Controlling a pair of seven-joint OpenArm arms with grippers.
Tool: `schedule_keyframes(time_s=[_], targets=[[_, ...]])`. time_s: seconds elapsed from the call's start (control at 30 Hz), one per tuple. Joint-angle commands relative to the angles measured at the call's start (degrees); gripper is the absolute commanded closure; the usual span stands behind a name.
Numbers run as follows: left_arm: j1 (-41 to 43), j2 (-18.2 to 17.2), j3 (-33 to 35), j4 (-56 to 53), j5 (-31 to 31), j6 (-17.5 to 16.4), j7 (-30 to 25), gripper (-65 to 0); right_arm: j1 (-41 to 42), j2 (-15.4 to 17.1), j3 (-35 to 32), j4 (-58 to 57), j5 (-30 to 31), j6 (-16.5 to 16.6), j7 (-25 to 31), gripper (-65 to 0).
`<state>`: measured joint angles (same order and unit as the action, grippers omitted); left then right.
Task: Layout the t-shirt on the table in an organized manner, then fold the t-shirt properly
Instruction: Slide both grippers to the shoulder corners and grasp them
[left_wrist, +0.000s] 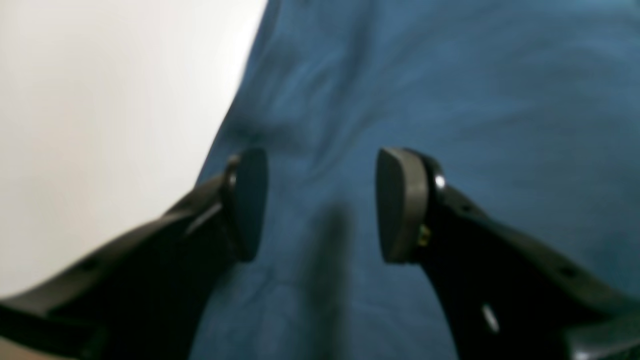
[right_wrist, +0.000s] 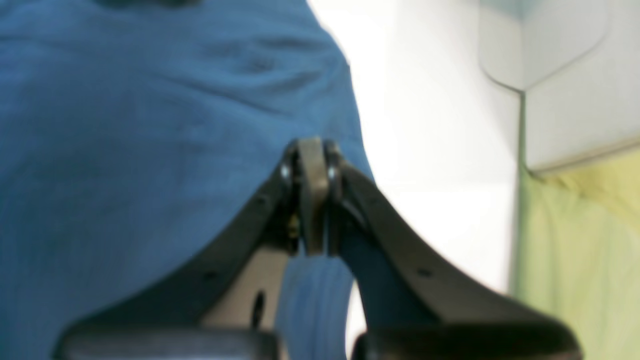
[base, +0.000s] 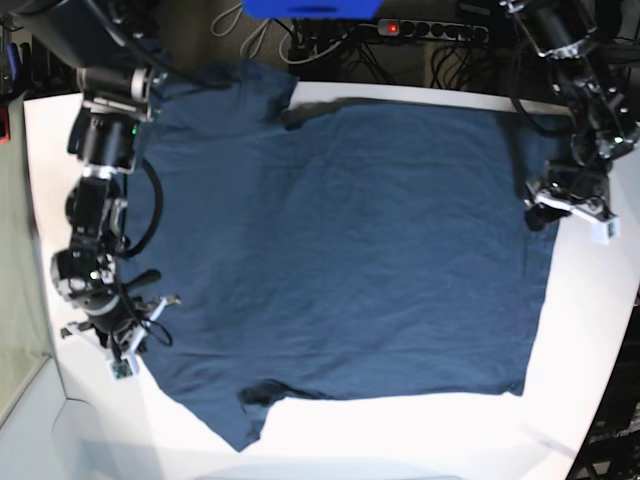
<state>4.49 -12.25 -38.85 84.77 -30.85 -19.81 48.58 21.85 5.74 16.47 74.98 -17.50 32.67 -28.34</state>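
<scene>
The dark blue t-shirt (base: 340, 250) lies spread nearly flat on the white table (base: 590, 350), with one sleeve at the far left corner and one at the near edge. My left gripper (left_wrist: 322, 205) hovers open over the t-shirt (left_wrist: 450, 100) close to its edge, with nothing between its pads. In the base view this left gripper (base: 537, 208) is at the shirt's right border. My right gripper (right_wrist: 312, 200) is shut, and nothing is held between its fingers. It sits at the shirt's left edge as the right gripper (base: 148, 328) in the base view.
A power strip (base: 430, 28) with a red light, cables and a blue object (base: 310, 8) lie beyond the table's far edge. A white panel (right_wrist: 565, 75) and a yellow-green surface (right_wrist: 575, 250) show past the table on my right gripper's side. The table's edge curves at the right.
</scene>
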Motion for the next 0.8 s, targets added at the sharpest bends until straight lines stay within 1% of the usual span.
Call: schedule_keyframes(time_s=[0.0, 0.03, 0.1, 0.17, 0.2, 0.27, 0.4, 0.43, 0.5, 0.57, 0.63, 0.7, 0.77], targets=[[-0.3, -1.3, -0.3, 2.5, -1.9, 0.2, 0.0, -34.3, -0.4, -0.1, 1.3, 3.0, 0.4, 1.6, -0.6, 0.0], [-0.1, -1.4, -0.3, 4.2, -3.3, 0.3, 1.1, -34.3, -1.8, -0.9, 2.2, 5.6, 0.4, 3.4, -2.5, 0.0], [1.8, -1.5, -2.4, 7.8, -5.7, 0.3, 3.6, -34.3, -4.5, -2.1, 4.3, 11.2, 0.4, 7.0, -6.3, 0.0], [3.4, -1.2, -4.8, 11.3, -6.7, 0.3, 5.8, -34.4, -7.8, -3.5, 4.8, 17.8, 0.3, 7.3, -11.3, -0.3], [4.4, -1.2, -5.7, 12.7, -7.0, 0.3, 6.8, -34.4, -9.5, -3.8, 4.8, 20.8, 0.3, 7.3, -14.0, -2.2], [6.4, -1.3, -7.3, 14.3, -7.0, 0.3, 7.8, -34.5, -12.2, -4.0, 4.8, 24.8, 0.3, 7.3, -17.6, -7.5], [11.7, -1.7, -10.9, 15.1, -6.9, 0.3, 8.0, -34.7, -19.0, -4.3, 4.9, 31.2, 0.3, 7.3, -22.2, -23.4], [13.0, -1.7, -11.9, 15.1, -6.9, 0.2, 7.8, -34.8, -21.0, -4.7, 5.2, 32.1, 0.3, 7.3, -22.3, -27.6], [15.0, -2.6, -12.7, 14.7, -6.8, 0.2, 7.8, -37.2, -24.4, -5.3, 5.3, 33.0, 0.3, 7.3, -22.1, -34.0], [16.7, -3.8, -12.3, 13.6, -6.8, 0.2, 7.7, -41.6, -27.4, -5.7, 5.3, 33.2, 0.3, 7.3, -21.9, -39.0], [17.9, -4.2, -11.4, 12.7, -6.8, -0.1, 7.6, -45.9, -29.6, -5.8, 5.3, 32.8, 0.4, 7.3, -21.3, -40.6], [18.1, -4.4, -11.4, 11.6, -6.1, -2.4, 7.6, -49.5, -31.5, -7.0, 5.3, 32.8, 0.4, 7.3, -19.1, -40.7], [17.8, -4.2, -11.3, 10.0, -3.3, -4.7, 7.6, -50.4, -32.7, -7.6, 5.3, 32.8, 0.4, 7.3, -17.1, -40.7]])
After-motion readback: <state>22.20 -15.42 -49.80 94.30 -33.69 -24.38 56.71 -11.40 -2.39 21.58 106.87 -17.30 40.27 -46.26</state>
